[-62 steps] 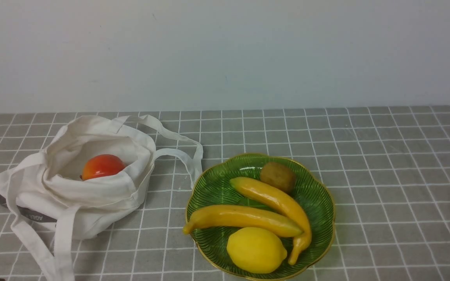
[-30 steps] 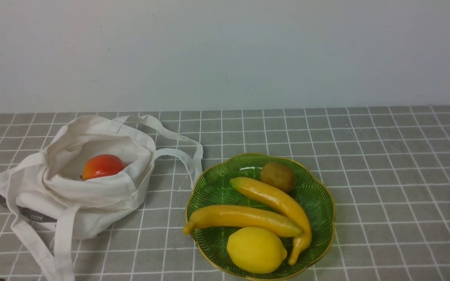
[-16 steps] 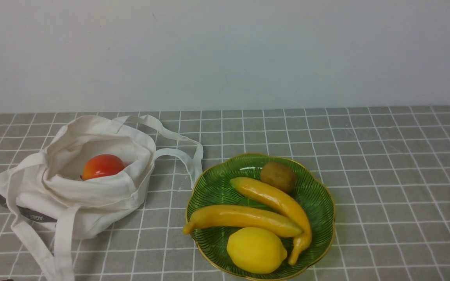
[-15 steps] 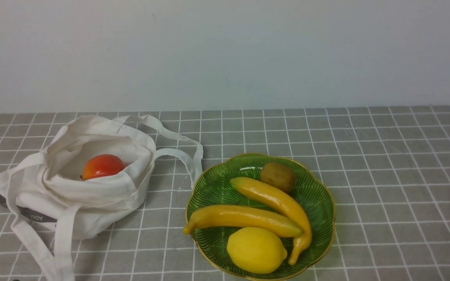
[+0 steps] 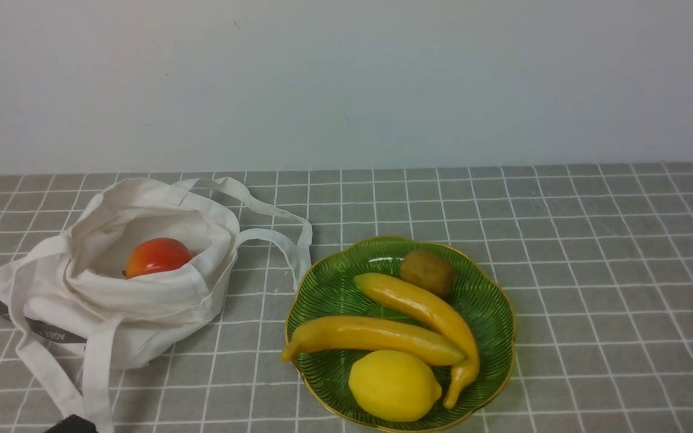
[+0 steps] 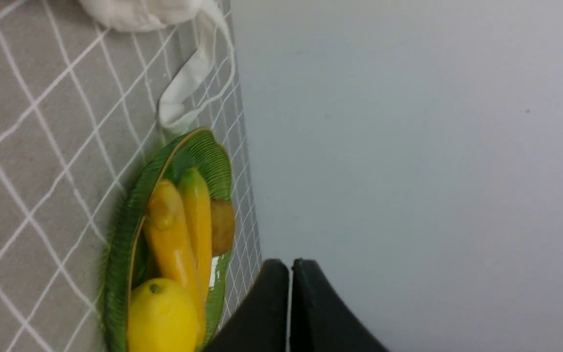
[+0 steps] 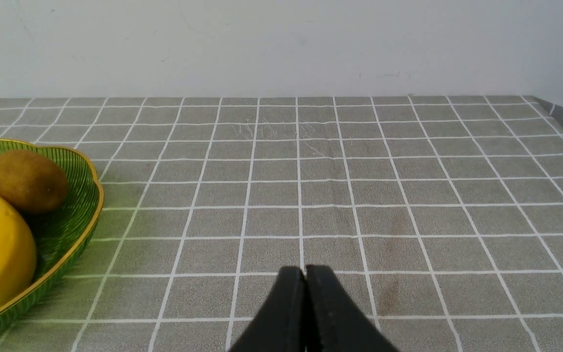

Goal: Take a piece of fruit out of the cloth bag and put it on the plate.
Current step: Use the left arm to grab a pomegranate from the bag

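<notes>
Fruit (image 5: 159,257) sits in the bag (image 5: 137,296), left of the plate (image 5: 509,361).
Left gripper (image 6: 291,268) is closed and holds nothing; right gripper (image 7: 304,274) is likewise closed and unloaded. For the approach, which I judge to be the step in hand, position the left gripper above the bag mouth, open it before entry, and straddle the fruit, keeping the fingers off the folds and handles.

Two bananas (image 5: 376,337) cross beside a yellow lemon (image 5: 393,385); one brown kiwi (image 5: 427,273) adjoins the upper banana. A grid-patterned cloth (image 5: 593,270) covers the table.
</notes>
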Controlling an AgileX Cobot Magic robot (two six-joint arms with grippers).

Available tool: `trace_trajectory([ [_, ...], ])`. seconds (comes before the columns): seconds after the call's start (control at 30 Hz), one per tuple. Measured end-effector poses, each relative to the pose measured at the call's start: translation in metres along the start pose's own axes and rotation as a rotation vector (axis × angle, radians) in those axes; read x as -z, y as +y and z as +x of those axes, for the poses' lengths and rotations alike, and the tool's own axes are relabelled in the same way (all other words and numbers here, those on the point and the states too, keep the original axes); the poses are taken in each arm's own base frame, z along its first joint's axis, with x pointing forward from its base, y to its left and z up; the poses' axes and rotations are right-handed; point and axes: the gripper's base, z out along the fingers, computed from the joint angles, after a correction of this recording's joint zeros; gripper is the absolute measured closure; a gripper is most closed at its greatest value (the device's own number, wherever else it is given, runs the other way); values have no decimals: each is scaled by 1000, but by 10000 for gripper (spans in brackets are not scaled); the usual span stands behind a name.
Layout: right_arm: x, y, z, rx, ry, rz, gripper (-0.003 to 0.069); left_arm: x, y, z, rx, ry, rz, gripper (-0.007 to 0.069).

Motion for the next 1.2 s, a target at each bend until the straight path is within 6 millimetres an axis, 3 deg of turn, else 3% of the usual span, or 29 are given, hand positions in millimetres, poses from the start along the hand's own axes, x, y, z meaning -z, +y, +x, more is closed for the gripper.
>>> trace_trajectory([
  [0.13, 0, 0, 0, 0, 0, 0, 675, 9, -34, 1, -227, -14, 105, 632],
  [0.2, 0, 0, 0, 0, 0, 0, 675, 20, -77, 5, -449, -25, 195, 632],
  [0.23, 0, 0, 0, 0, 0, 0, 675, 20, -80, 6, -464, -23, 198, 632],
  [0.27, 0, 0, 0, 0, 0, 0, 675, 19, -103, 9, -581, 20, 186, 632],
  [0.3, 0, 0, 0, 0, 0, 0, 675, 15, -112, 12, -623, 75, 157, 632],
  [0.4, 0, 0, 0, 0, 0, 0, 675, -1, -125, 18, -714, 248, 50, 632],
  [0.5, 0, 0, 0, 0, 0, 0, 675, -31, -120, 22, -809, 597, -205, 632],
  [0.63, 0, 0, 0, 0, 0, 0, 675, -70, -113, 3, -900, 779, -489, 631],
  [0.7, 0, 0, 0, 0, 0, 0, 675, -94, -115, -15, -971, 771, -645, 631],
  [0.73, 0, 0, 0, 0, 0, 0, 675, -96, -116, -16, -970, 771, -646, 631],
  [0.8, 0, 0, 0, 0, 0, 0, 675, -125, -125, -39, -1019, 684, -812, 625],
  [0.83, 0, 0, 0, 0, 0, 0, 675, -128, -126, -41, -1022, 677, -821, 623],
  [0.9, 0, 0, 0, 0, 0, 0, 675, -154, -135, -58, -1031, 609, -913, 598],
  [0.93, 0, 0, 0, 0, 0, 0, 675, -154, -135, -58, -1032, 604, -918, 598],
  [0.97, 0, 0, 0, 0, 0, 0, 675, -173, -140, -67, -1035, 580, -953, 565],
  [1.07, 0, 0, 0, 0, 0, 0, 675, -199, -139, -75, -1029, 580, -981, 489],
  [1.2, 0, 0, 0, 0, 0, 0, 675, -233, -132, -85, -1022, 596, -1005, 331],
])
